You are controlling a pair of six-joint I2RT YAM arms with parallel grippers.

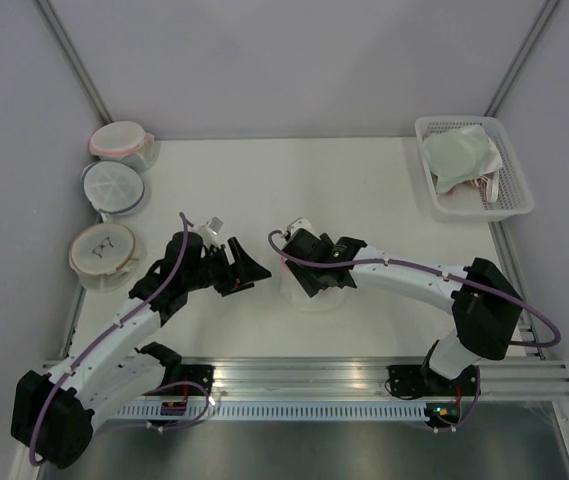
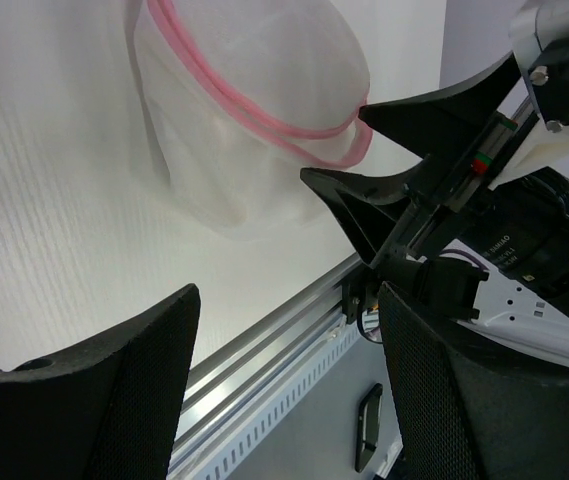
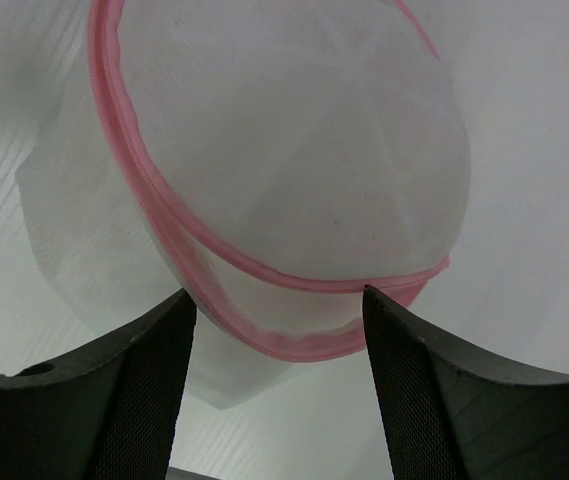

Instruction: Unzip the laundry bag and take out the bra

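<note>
Looking down past my right gripper (image 3: 276,296), I see both black fingers (image 3: 114,390) spread apart with nothing between them. My left gripper (image 2: 289,292) is let go too, and it holds nothing.

Just past my right fingers, in the middle of the frame, sits the laundry bag (image 3: 294,150). It is round and white and rests on the table (image 1: 264,180). Its pink zipper rim (image 3: 164,222) runs across the front in two pink lines. I cannot tell how much of the zipper is undone, and I cannot find the little pull tab. I cannot see the bra; I think it is inside the bag.

To do this part well, I think one gripper should pinch the mesh so the bag does not slide. The other should find the tab and pull it slowly along the rim. The mesh looks soft, so it may bunch up.

Far off, in the upper right of the top view, is a white basket (image 1: 513,160).
</note>
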